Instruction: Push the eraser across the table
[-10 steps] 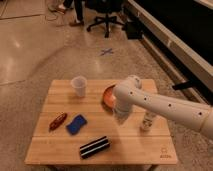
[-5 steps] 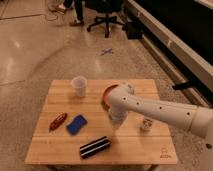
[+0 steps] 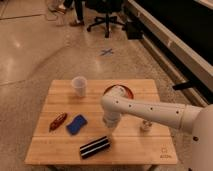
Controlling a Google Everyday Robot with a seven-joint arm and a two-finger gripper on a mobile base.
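The eraser, a flat black block with white stripes, lies near the front edge of the light wooden table, left of centre. My gripper hangs at the end of the white arm, pointing down just above and right of the eraser's right end, very close to it. I cannot tell whether it touches the eraser.
A blue sponge and a small red object lie left of the eraser. A clear cup stands at the back. A red bowl sits behind the arm. A small white object stands to the right. An office chair stands beyond on the floor.
The arm has swung left and down toward the front, bringing the gripper from near the red bowl to just beside the eraser's right end. The eraser has not visibly moved.
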